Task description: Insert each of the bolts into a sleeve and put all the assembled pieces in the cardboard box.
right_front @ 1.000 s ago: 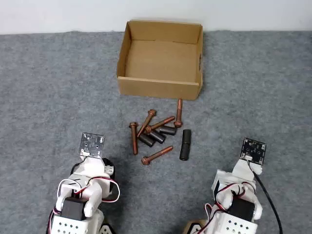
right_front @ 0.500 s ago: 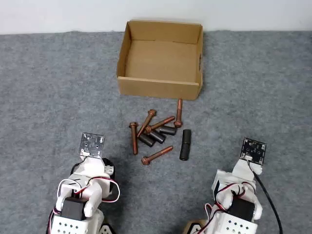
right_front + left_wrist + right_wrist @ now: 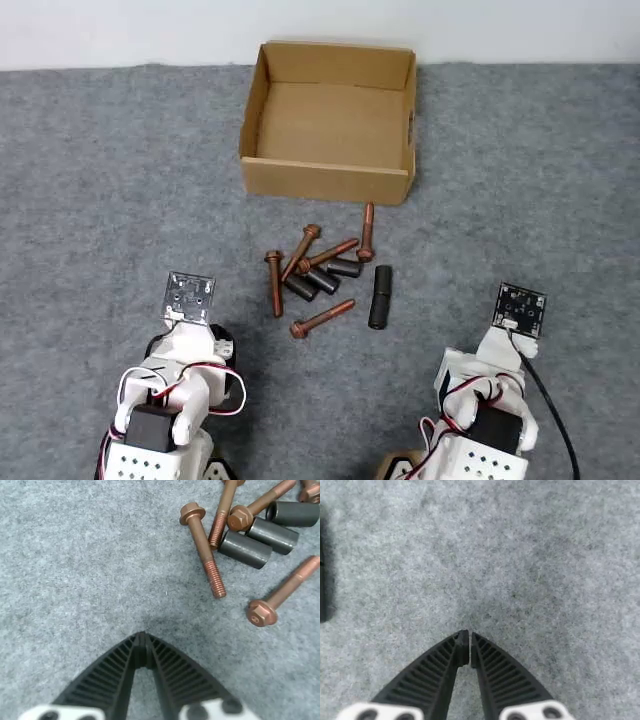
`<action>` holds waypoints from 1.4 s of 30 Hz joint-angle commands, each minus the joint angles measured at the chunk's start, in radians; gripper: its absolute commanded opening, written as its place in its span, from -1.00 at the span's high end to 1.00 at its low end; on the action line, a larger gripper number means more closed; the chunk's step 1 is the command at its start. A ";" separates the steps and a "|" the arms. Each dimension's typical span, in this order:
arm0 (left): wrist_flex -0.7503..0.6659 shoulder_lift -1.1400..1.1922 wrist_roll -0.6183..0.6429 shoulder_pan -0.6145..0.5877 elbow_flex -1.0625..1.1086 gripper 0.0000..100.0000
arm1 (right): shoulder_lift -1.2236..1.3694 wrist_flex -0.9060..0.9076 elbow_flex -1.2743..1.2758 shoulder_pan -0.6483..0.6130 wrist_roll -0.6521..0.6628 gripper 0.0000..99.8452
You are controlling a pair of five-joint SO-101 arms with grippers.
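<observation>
Bright, even light; soft shadows

Five copper-coloured bolts (image 3: 322,319) with flanged hex heads lie scattered at the middle of the high view. Three short dark grey metal sleeves (image 3: 322,280) lie among them. Just right of the pile is one longer black cylinder (image 3: 379,296), which may be a single sleeve or two set end to end; which it is cannot be told. One open brown cardboard box (image 3: 326,182) sits at upper centre. Two white robot arms (image 3: 172,395) stand at the lower edge
</observation>
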 commanded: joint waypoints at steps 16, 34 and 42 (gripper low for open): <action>0.003 0.000 -0.002 -0.006 -0.021 0.99 | -0.010 0.007 0.018 -0.099 0.008 0.98; 0.003 0.000 -0.002 -0.006 -0.021 0.99 | 0.010 -0.008 -0.265 -0.111 0.046 0.98; 0.003 0.000 -0.002 -0.006 -0.021 0.99 | 0.412 0.093 -0.692 -0.343 -0.123 0.98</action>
